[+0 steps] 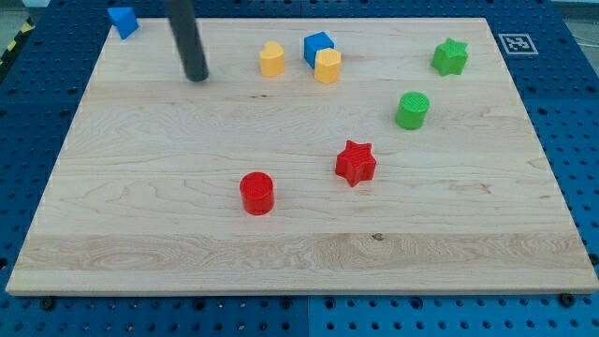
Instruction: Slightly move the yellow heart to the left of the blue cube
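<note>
The yellow heart [271, 59] lies near the view's top, a short gap to the left of the blue cube [317, 45]. A second yellow block [328, 66], seemingly a hexagon, touches the blue cube's lower right side. My tip [197, 79] rests on the board to the left of the yellow heart and slightly below it, about a block and a half's width away and touching no block. The dark rod rises from it to the view's top edge.
A small blue block [123, 21] sits at the board's top left corner. A green star [449, 57] and a green cylinder [412, 109] are at the right. A red star [356, 163] and a red cylinder [256, 194] lie mid-board. The wooden board [140, 234] sits on a blue pegboard.
</note>
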